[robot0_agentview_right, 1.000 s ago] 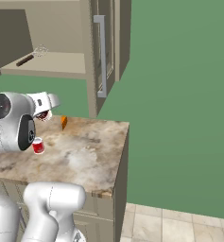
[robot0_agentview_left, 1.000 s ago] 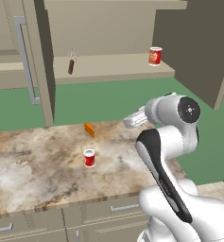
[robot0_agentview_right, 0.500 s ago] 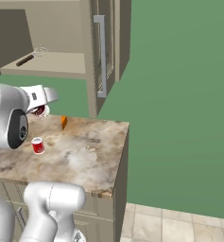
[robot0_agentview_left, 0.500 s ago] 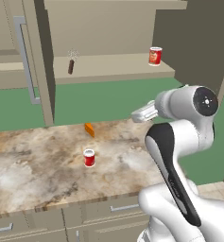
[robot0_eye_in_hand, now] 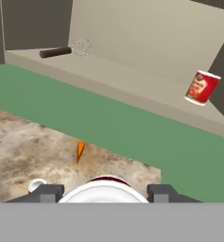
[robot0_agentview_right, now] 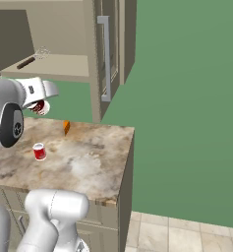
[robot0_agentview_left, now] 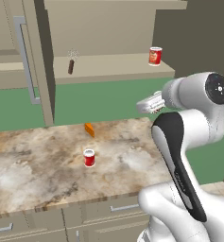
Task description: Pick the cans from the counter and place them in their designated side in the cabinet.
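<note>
The white arm rises from its base, folds at a dark elbow joint and reaches forward with the wrist held high. The gripper (robot0_eye_in_hand: 103,191) points roughly level, slightly downward. Its two dark fingers (robot0_eye_in_hand: 46,193) stand apart on either side of a maroon-and-white can (robot0_agentview_right: 40,107), clamped against its sides, the can's white rim (robot0_eye_in_hand: 103,194) lying between the fingertips.
</note>
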### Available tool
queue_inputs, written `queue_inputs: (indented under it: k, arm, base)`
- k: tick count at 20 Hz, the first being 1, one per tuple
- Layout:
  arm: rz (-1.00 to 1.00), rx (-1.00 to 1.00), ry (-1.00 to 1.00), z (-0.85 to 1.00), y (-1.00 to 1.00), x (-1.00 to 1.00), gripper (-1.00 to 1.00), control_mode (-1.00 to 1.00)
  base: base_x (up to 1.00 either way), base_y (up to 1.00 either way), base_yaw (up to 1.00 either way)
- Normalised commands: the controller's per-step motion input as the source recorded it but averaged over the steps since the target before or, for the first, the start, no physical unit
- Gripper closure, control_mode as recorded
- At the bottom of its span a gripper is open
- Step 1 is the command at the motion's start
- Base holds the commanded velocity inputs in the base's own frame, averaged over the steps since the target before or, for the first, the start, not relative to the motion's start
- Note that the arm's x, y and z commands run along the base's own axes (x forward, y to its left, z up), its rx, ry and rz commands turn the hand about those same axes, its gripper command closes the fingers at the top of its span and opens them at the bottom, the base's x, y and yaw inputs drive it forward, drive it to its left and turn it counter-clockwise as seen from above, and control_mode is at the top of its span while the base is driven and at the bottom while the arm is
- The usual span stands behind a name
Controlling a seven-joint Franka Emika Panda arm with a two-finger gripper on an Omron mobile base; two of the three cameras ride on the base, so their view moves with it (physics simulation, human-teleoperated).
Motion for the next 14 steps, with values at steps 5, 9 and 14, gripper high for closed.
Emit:
queue_inputs:
  k: [5, 9, 14]
  arm:
    - [-0.02, 0.00, -0.01, 0.36, -0.06, -0.02, 1.00, -1.00]
    - [-0.01, 0.00, -0.05, 0.28, -0.01, 0.09, 1.00, -1.00]
    - [-0.01, 0.00, -0.03, 0.27, -0.07, 0.19, 1.00, -1.00]
  base:
    - [0.00, 0.00, 0.00]
    - [0.00, 0.00, 0.00]
    - [0.00, 0.00, 0.00]
